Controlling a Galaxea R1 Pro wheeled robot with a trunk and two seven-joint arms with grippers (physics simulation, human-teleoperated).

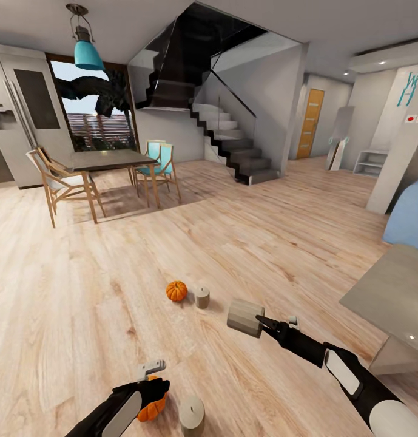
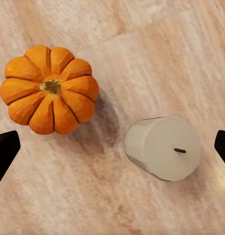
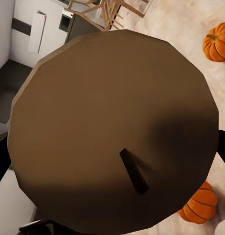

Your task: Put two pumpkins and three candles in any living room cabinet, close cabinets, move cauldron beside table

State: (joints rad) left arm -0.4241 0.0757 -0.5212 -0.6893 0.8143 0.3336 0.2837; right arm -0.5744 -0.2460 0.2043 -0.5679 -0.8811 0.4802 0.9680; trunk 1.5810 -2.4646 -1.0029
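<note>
Nearest you, your left gripper [image 1: 153,371] hung over the wood floor [image 1: 81,291] with its fingers spread wide and empty; in the left wrist view a pumpkin [image 2: 49,89] and an upright candle [image 2: 162,148] sat side by side between the two fingertips, close but apart. A little farther out, your right gripper [image 1: 275,322] had its fingers around a second candle [image 1: 245,317], tilted on its side, its wick end filling the right wrist view. Beyond that, the other pumpkin [image 1: 176,291] and a third candle [image 1: 201,297] stood just beside each other on the floor. The coffee table [image 1: 391,291] showed at the right edge. Farthest back stood the dining table [image 1: 108,159] with chairs, then the staircase [image 1: 233,139].
</note>
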